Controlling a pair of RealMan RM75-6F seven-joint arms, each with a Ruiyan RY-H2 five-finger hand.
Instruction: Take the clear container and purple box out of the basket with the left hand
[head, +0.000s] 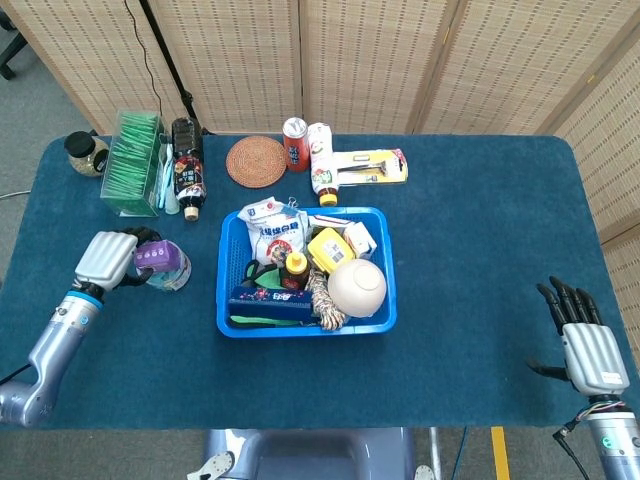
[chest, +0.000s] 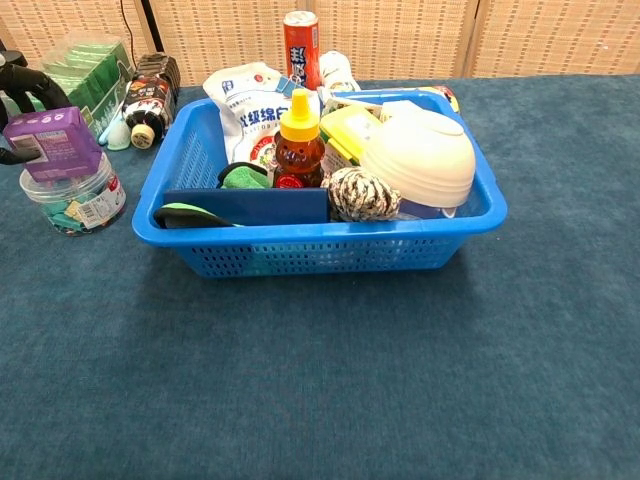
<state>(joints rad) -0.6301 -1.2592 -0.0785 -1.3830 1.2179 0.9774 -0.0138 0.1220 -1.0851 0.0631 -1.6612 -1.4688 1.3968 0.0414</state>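
Note:
The clear container (chest: 75, 202) stands on the table left of the blue basket (head: 232, 325), its round body (head: 172, 276) partly covered. The purple box (head: 156, 257) lies flat on top of the container's lid, also seen as the purple box (chest: 54, 142) in the chest view. My left hand (head: 106, 257) grips the box from its left side; black fingers (chest: 30, 82) curl around it. My right hand (head: 586, 345) hangs open at the table's front right corner, holding nothing.
The blue basket (chest: 320, 250) holds a honey bottle (chest: 299, 140), a white bowl (chest: 420, 160), a twine ball (chest: 360, 194), a white pouch and a dark blue box. Behind the container stand a green packet box (head: 133, 160), a dark bottle (head: 186, 165) and a woven coaster (head: 256, 161).

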